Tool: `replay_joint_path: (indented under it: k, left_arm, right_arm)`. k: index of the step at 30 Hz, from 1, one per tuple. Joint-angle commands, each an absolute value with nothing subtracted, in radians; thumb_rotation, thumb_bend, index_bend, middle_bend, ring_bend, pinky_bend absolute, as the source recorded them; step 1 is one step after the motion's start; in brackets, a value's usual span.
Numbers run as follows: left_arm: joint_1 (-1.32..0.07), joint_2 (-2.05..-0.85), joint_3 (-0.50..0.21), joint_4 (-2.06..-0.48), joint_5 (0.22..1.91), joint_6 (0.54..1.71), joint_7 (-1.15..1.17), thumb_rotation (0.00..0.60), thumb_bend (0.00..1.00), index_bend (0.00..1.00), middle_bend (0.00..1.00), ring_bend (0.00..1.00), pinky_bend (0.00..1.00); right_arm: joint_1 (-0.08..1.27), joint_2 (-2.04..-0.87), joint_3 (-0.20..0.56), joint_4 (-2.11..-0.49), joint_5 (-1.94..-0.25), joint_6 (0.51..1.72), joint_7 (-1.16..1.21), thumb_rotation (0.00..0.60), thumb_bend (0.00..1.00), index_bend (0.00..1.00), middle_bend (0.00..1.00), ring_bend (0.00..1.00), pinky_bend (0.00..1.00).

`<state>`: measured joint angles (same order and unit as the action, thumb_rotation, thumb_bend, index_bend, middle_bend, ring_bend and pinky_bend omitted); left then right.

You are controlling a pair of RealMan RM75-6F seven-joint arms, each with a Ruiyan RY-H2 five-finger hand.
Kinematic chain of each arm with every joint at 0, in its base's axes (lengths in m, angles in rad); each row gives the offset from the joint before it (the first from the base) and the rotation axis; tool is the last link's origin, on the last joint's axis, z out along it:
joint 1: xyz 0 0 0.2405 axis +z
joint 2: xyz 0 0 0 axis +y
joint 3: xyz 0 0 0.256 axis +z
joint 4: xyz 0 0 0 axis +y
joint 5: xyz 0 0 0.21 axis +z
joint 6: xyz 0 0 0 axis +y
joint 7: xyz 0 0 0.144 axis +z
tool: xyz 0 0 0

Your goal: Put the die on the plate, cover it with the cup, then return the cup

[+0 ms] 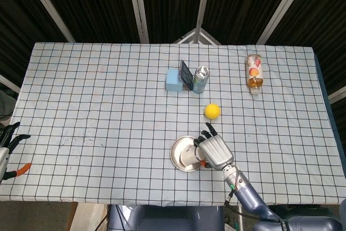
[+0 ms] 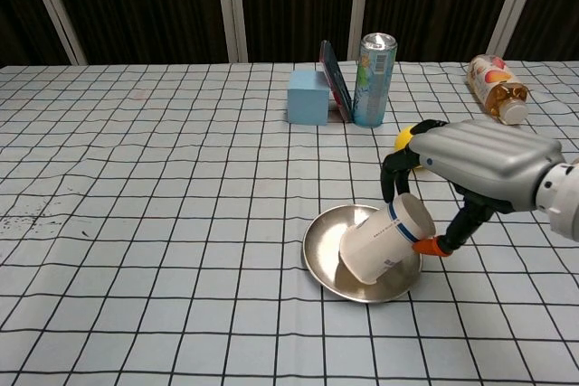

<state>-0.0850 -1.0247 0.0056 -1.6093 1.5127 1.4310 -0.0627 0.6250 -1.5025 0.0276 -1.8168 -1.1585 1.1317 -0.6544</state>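
Observation:
A white paper cup (image 2: 384, 240) lies tilted in the round metal plate (image 2: 316, 258), its mouth down toward the left. My right hand (image 2: 479, 158) grips the cup's raised base from the right. From the head view the right hand (image 1: 216, 152) covers the right rim of the plate (image 1: 177, 157), and the cup (image 1: 190, 158) shows beside it. No die shows in either view. My left hand (image 1: 7, 138) hangs off the table's left edge with its fingers apart, holding nothing.
A yellow ball (image 1: 212, 111) lies just behind the hand. Farther back stand a blue box (image 2: 308, 97), a dark slab (image 2: 335, 79) leaning on it and a drinks can (image 2: 375, 79). A bottle (image 2: 493, 79) lies at the far right.

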Motion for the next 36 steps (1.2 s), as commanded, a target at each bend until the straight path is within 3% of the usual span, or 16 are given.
replay_joint_path:
  k: [1, 9, 21, 36]
  left_arm:
    - [-0.085, -1.024, 0.006, -1.608, 1.514, 1.431, -0.065, 0.6, 0.3, 0.25, 0.0, 0.0, 0.02]
    - [-0.085, -1.025, 0.008, -1.609, 1.518, 1.432, -0.062, 0.6, 0.3, 0.25, 0.0, 0.0, 0.02]
    - [-0.081, -1.02, 0.003, -1.605, 1.511, 1.439, -0.079, 0.6, 0.3, 0.25, 0.0, 0.0, 0.02]
    - [-0.084, -1.016, 0.002, -1.599, 1.511, 1.433, -0.095, 0.6, 0.3, 0.25, 0.0, 0.0, 0.02]
  right_arm:
    - [0.624, -1.514, 0.032, -1.821, -1.176, 1.146, -0.662, 0.6, 0.29, 0.71, 0.48, 0.23, 0.0]
    - [0.629, -1.584, 0.041, -1.791, -1.245, 1.212, -0.781, 0.6, 0.3, 0.71, 0.48, 0.23, 0.0]
    - [0.686, -1.692, 0.07, -1.737, -1.175, 1.163, -0.953, 0.6, 0.31, 0.71, 0.49, 0.23, 0.0]
    - [0.723, -1.803, 0.18, -1.529, -1.173, 1.179, -0.862, 0.6, 0.32, 0.71, 0.5, 0.24, 0.0]
